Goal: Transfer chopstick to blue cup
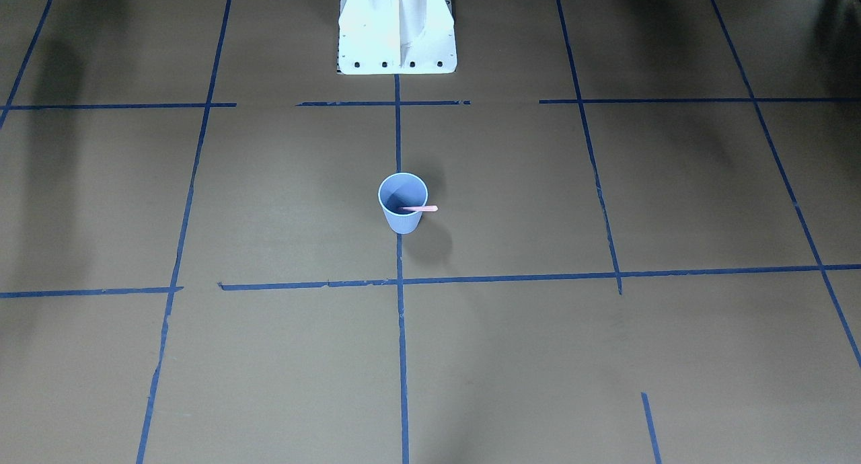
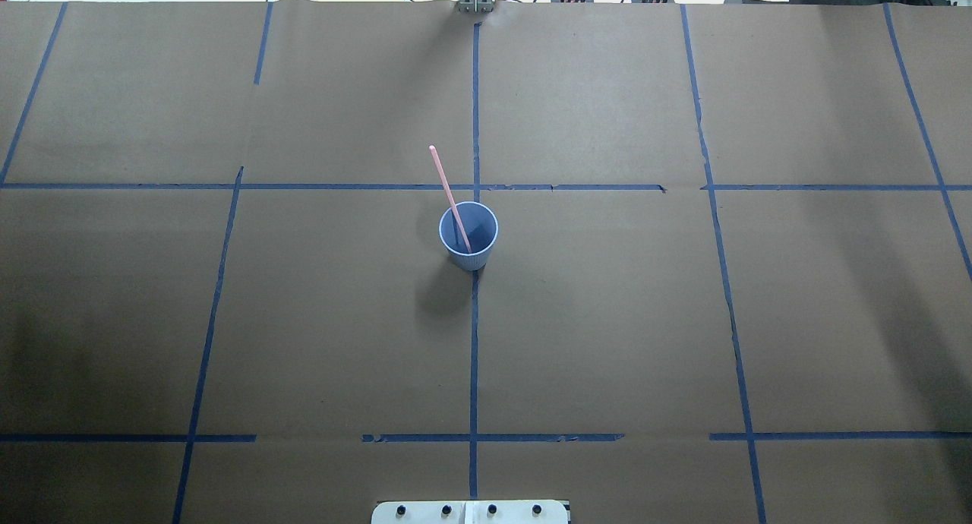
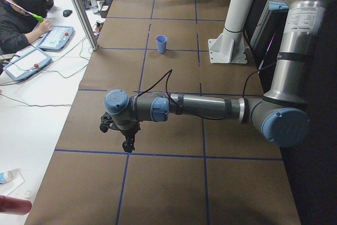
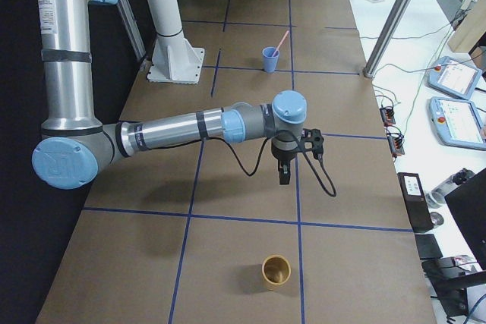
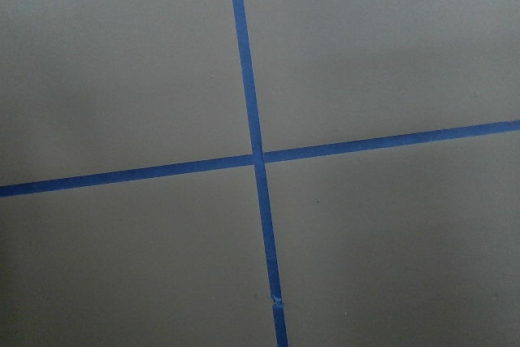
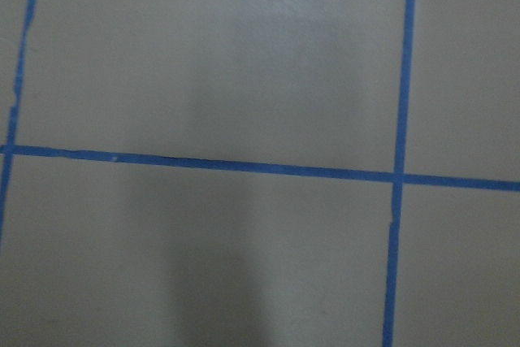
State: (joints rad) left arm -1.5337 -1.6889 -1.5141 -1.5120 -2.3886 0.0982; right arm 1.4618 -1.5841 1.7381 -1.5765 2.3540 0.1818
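Already, chopstick (image 2: 450,197): leaning inside blue cup (image 2: 468,235), top toward left side.
Left fingers (image 3: 127,145), right fingers (image 4: 284,177): well apart; opening cannot be told.

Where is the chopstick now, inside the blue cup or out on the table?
Inside: the chopstick leans in the upright blue cup, lower end inside, upper end poking past the rim.

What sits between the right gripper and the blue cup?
Nothing. In the exterior right view only brown table paper and blue tape lines separate the right gripper from the blue cup.
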